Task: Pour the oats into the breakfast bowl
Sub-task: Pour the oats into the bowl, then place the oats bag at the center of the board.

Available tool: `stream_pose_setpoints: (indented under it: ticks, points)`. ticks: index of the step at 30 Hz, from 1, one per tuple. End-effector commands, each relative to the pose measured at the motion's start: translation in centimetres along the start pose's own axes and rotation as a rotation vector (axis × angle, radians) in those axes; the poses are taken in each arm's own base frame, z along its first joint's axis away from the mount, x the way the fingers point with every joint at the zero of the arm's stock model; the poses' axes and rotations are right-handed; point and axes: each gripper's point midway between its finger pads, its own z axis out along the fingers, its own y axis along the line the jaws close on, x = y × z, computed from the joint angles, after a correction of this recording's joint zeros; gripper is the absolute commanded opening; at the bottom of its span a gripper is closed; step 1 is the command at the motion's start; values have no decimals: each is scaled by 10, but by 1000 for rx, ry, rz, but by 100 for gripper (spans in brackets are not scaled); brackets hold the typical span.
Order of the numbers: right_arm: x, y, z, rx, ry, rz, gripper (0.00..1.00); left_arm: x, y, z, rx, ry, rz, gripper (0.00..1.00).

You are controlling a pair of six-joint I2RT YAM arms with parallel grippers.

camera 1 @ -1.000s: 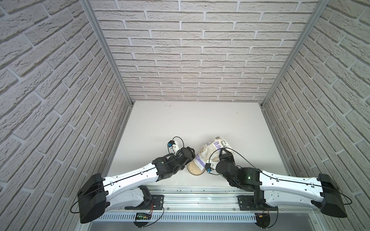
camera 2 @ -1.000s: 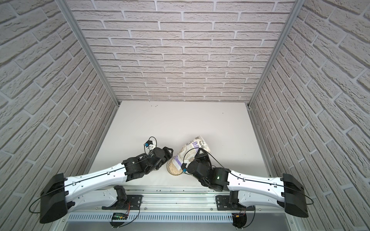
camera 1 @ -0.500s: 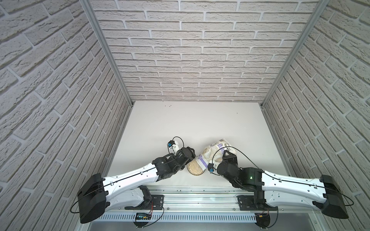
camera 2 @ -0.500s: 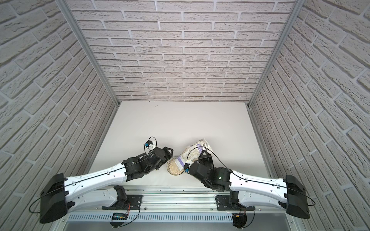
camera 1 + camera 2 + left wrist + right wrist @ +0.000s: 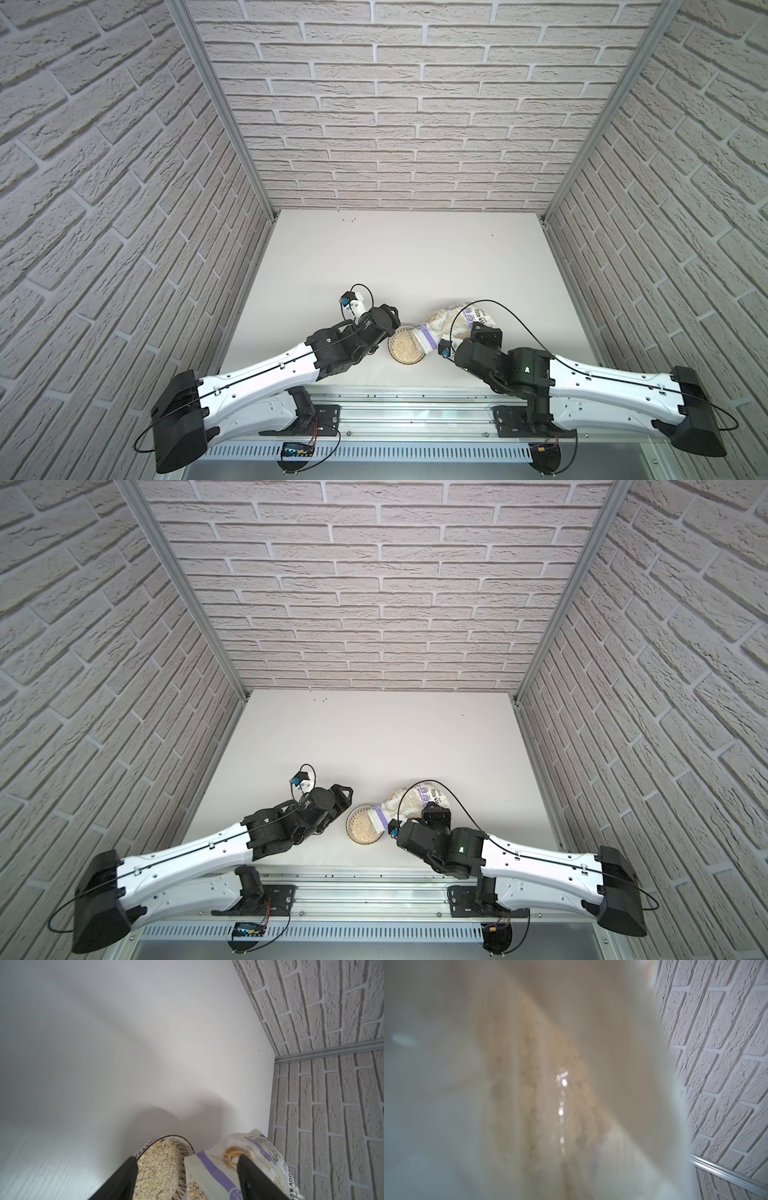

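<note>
Walls [image 5: 395, 104]: three, pale faux brick. Corner posts [image 5: 224, 112]: aluminium, two at far corners. Counter [image 5: 407, 257]: plain white, dark specks [image 5: 348, 220] near far edge. Light: soft, even.

Oats [image 5: 158, 1165] — pale beige flakes. Breakfast bowl [image 5: 185, 1149] — white, dark radial lattice inside, dark rim. Pouch [image 5: 216, 1169]: white, purple band, orange-gold round badge. Table [image 5: 407, 257]: plain white. Walls [image 5: 395, 104]: whitish brick pattern.

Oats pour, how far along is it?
Done: a heap of oats fills much of the bowl. In hand: the right gripper holds the pouch tilted, mouth at the bowl's rim, oats visible inside it. The left gripper stands open beside the bowl. Left: probably just the last oats, then righting the pouch.
</note>
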Motion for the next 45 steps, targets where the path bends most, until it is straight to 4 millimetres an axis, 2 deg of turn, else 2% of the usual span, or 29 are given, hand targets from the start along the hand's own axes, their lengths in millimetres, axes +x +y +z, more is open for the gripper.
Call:
stream_pose_setpoints:
  ticks: [1, 7, 15, 21, 26, 33, 35, 40, 45]
  points:
    - [-9, -43, -14, 108, -38, 262, 4, -15, -8, -9, 14, -58, -4, 78]
    - [-10, -43, -14, 68, -57, 358, 3, -23, -7, -15, 12, -83, 4, 78]
    - [-20, -59, -27, 16, -172, 538, 4, -48, -3, -33, -15, -177, 39, 78]
    - [-28, -79, -35, 9, -250, 706, 3, -74, 0, -54, -38, -281, 62, 78]
    - [-36, -107, -36, 7, -352, 970, 3, -86, 3, -64, -49, -327, 66, 78]
    - [-54, -136, -27, -64, -624, 1446, 3, -84, 1, -59, -45, -316, 76, 79]
    - [-56, -139, -22, -74, -703, 1540, 3, -82, 0, -57, -41, -310, 80, 79]
    - [-56, -134, -1, -38, -786, 1658, 3, -79, -1, -51, -47, -299, 78, 79]
    - [-66, -118, 24, -42, -752, 1630, 3, -73, 0, -42, -56, -275, 78, 79]
